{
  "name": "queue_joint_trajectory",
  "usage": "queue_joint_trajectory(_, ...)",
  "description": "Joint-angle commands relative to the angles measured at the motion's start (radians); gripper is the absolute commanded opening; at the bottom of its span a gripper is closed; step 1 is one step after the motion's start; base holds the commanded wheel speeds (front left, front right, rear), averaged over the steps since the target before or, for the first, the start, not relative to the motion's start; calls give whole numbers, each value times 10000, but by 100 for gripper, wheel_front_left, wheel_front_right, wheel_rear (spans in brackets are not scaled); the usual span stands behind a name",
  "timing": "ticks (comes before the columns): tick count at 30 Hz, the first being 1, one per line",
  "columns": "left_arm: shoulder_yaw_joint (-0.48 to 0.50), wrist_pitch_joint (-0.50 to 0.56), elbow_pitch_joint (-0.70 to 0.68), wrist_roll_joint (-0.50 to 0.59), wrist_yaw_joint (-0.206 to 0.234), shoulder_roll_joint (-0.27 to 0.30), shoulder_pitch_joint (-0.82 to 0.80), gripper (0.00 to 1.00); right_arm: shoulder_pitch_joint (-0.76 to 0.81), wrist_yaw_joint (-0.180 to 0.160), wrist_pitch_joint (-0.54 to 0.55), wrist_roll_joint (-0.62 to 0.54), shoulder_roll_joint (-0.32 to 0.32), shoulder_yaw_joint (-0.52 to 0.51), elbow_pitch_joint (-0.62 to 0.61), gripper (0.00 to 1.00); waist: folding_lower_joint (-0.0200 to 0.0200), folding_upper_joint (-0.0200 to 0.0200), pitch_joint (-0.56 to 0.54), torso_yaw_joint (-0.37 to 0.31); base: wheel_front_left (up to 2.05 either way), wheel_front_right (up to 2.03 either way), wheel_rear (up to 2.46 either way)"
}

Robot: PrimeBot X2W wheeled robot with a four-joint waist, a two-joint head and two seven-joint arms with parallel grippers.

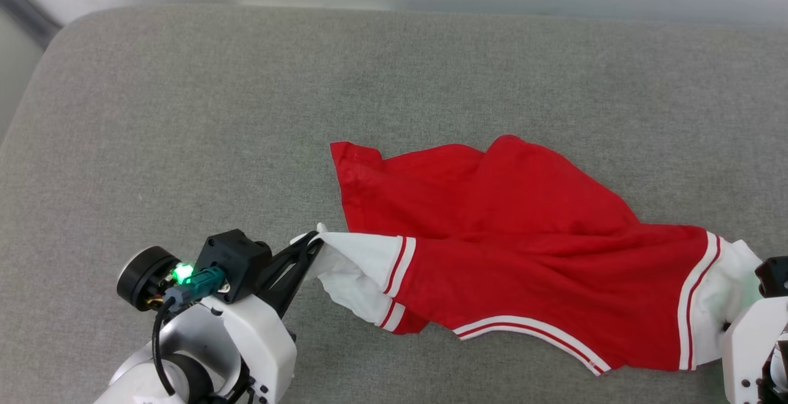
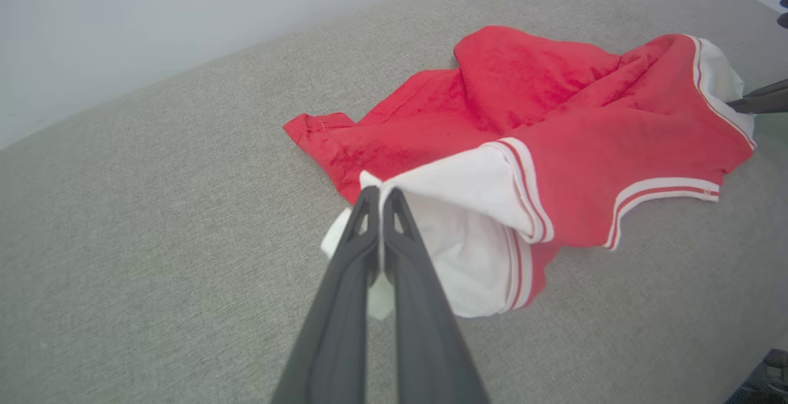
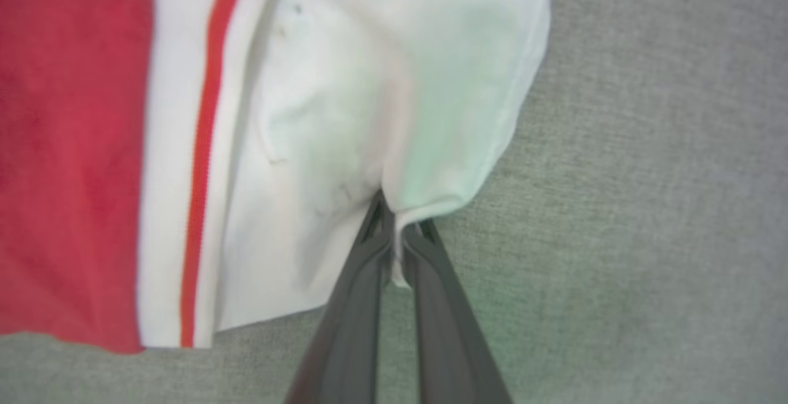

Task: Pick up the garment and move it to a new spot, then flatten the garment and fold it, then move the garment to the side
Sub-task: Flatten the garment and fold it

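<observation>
Now | left claw nips garment sleeve; right wrist view: right claw nips other sleeve

The left forearm is clad in a smooth white shell, and small dark screw holes are set along its lower edge. A boxy black housing is fitted at the wrist beside a round black cap rimmed in silver. A green light is lit above a teal connector, from which a black cable is run. The left gripper is made of two long dark grey fingers with triangular cut-outs near the tips. The right gripper is built alike, and the right forearm is shelled in white.
</observation>
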Motion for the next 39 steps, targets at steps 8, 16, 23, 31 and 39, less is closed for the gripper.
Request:
queue_joint_trajectory(8,500,-537,59,-177,390,131,443,0,107,57,-736,549,-463,128,-118,0,2,0,-898,-430,0,0,0)
queue_joint_trajectory(16,1206,-803,-544,-292,645,561,499,0,-462,58,-615,1320,-1051,-493,-1981,0,2,0,-1621,-816,0,0,0)
queue_joint_trajectory(23,2165,-1017,-1417,-308,898,977,-124,0,-1613,58,185,1906,-1361,-1147,-3700,0,2,0,-2052,-1121,0,0,0)
queue_joint_trajectory(31,3004,-758,-2039,-374,773,1499,-1606,0,-3424,58,973,2637,-1414,-1632,-4588,0,2,0,-2242,-1381,0,0,0)
queue_joint_trajectory(39,3628,-346,-1965,-368,713,1943,-3197,0,-5522,58,1101,3039,-1784,-1335,-4626,0,2,0,-1995,-1664,0,0,0)
